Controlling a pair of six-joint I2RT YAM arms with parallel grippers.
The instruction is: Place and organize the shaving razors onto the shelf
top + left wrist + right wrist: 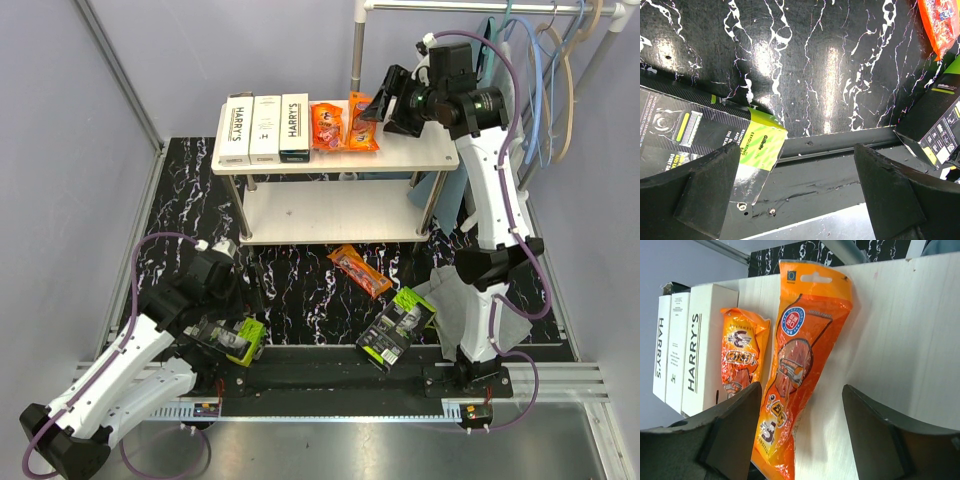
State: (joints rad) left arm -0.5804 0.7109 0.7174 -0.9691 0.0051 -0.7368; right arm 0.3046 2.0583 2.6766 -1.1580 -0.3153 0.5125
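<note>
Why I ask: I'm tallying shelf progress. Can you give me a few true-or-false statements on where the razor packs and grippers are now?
1. Three Harry's boxes lie side by side on the shelf's top board. True.
2. Every orange pack is on the shelf. False: a loose orange pack lies on the black marbled mat in front of it.
3. The right gripper is shut on a Harry's box. False: its jaws stand open on either side of a shelved orange pack.
4. The lower board holds a black-and-lime pack. False: the right black-and-lime pack and the left black-and-lime pack both lie on the mat.
5. The left gripper hangs open over the left black-and-lime pack. True.
</note>
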